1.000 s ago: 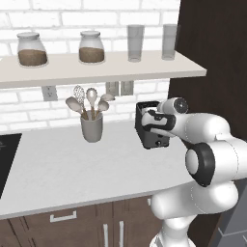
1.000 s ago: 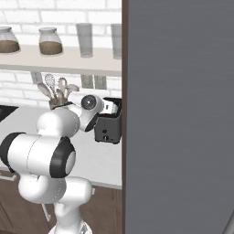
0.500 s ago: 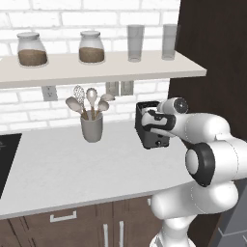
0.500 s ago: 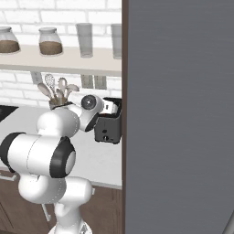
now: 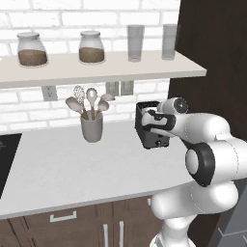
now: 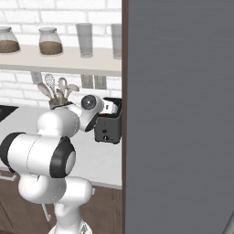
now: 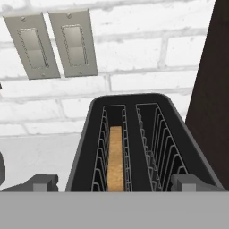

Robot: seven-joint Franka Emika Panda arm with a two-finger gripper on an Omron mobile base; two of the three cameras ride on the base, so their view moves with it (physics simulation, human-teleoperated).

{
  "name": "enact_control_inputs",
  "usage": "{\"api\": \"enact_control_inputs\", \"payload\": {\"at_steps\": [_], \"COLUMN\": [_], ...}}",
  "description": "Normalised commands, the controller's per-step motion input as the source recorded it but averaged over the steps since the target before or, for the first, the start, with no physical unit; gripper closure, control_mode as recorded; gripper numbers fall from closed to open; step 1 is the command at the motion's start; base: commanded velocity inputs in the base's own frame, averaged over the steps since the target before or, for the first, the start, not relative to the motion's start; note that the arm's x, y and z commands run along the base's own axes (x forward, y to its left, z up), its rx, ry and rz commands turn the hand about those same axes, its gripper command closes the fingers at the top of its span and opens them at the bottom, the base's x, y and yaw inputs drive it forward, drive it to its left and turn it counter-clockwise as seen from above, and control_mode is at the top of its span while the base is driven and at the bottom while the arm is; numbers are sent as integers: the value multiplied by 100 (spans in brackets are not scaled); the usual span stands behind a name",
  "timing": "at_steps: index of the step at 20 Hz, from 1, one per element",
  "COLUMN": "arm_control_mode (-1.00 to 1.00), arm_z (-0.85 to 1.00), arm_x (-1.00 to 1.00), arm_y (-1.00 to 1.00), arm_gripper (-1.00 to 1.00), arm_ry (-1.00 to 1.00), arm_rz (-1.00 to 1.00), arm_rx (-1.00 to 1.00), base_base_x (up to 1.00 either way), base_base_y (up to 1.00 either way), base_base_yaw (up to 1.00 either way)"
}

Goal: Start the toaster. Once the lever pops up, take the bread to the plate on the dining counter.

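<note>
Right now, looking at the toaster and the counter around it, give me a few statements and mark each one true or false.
1. The bread sits in the left slot of the toaster, seen from the hand view. True.
2. Both toaster slots hold bread. False: the right slot is empty.
3. The gripper is clamped on the bread. False: its jaws are open, and nothing is held.
4. The utensil cup stands on the counter apart from the toaster. True.
5. The shelf carries four jars. False: two jars and two glasses.
</note>
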Motion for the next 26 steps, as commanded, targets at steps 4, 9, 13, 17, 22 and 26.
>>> {"api": "enact_control_inputs", "payload": {"at_steps": [4, 9, 13, 17, 22, 26], "arm_control_mode": [-100, -100, -100, -100, -100, -100], "arm_z": [0, 0, 0, 0, 0, 0], "arm_x": [0, 0, 0, 0, 0, 0], "arm_y": [0, 0, 0, 0, 0, 0], "arm_gripper": [-100, -100, -100, -100, -100, -100], "arm_ry": [0, 0, 0, 0, 0, 0], "arm_rz": [0, 0, 0, 0, 0, 0], "arm_rx": [0, 0, 0, 0, 0, 0], "base_base_x": [0, 0, 0, 0, 0, 0], "base_base_y": [0, 0, 0, 0, 0, 0], "base_base_yaw": [0, 0, 0, 0, 0, 0]}}
